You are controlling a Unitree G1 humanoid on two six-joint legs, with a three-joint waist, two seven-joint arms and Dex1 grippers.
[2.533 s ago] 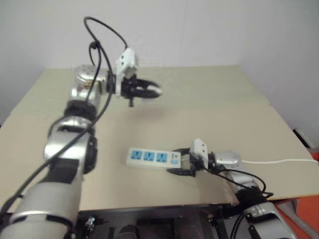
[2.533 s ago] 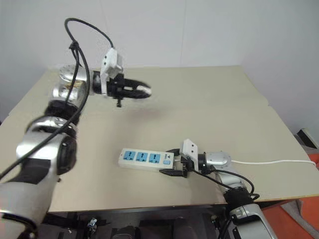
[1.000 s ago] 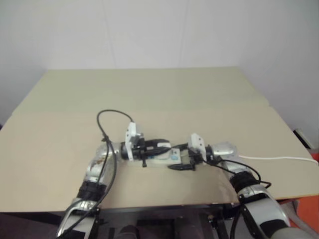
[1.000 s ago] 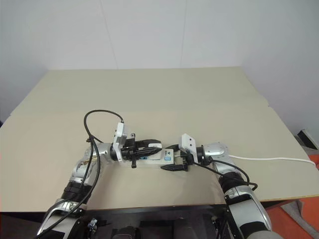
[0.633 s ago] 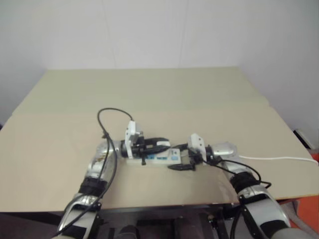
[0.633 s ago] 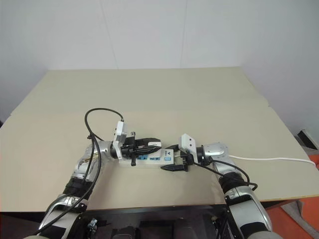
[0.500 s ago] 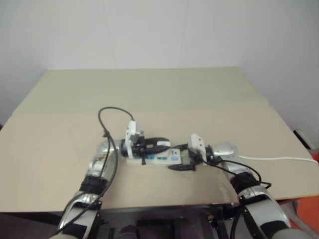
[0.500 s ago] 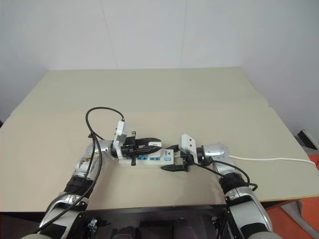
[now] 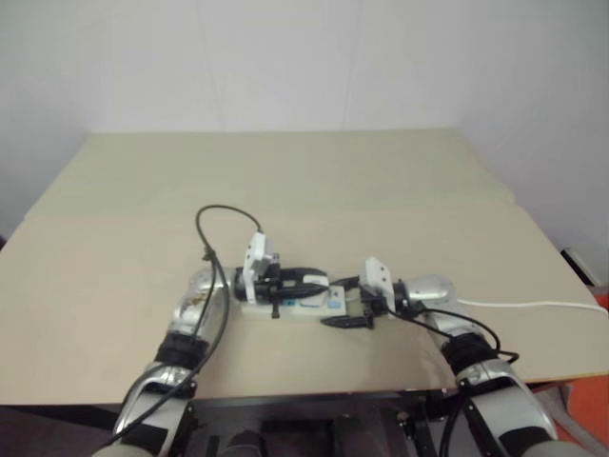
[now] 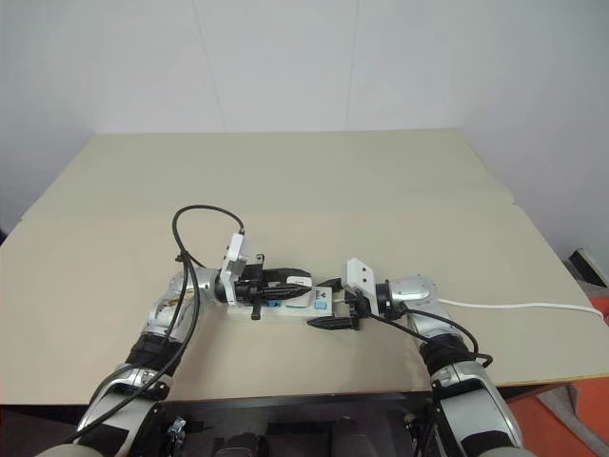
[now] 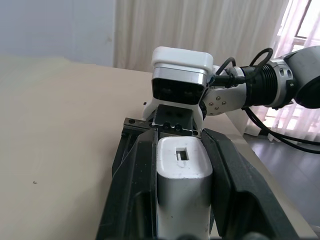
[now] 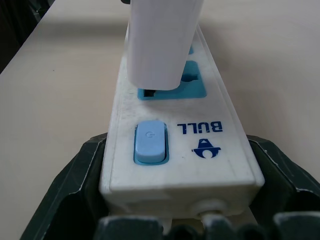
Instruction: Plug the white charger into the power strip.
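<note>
The left gripper (image 10: pixel 290 279) has come a long way: two and a half seconds back it hung high over the far left of the table (image 10: pixel 400 181), a second ago it was already down at the power strip (image 12: pixel 176 135), and over the last half second it has nudged a touch further along the strip toward the right gripper (image 10: pixel 328 307). Its fingers (image 11: pixel 135 185) are clamped on the white charger (image 11: pixel 182 182), one on each long side, seen plainly in the left wrist view.

Where is the charger now? Right over the strip's socket (image 12: pixel 172 85) nearest the blue switch (image 12: pixel 150 141), its lower end down at the socket face. The right wrist view shows a dark slot just under the charger's edge, so I judge the prongs are at or entering the socket but not pressed home; how deep they sit I cannot tell.

The right gripper hasn't budged. Its two black fingers (image 12: pixel 85 170) sit tight against both sides of the strip's cord end, steadying it on the table, with the white cord (image 10: pixel 514 307) trailing away from the strip toward the right edge.

That means alignment looks about done, and what remains is the push.

No containers out here: just the strip, charger and bare tabletop.
</note>
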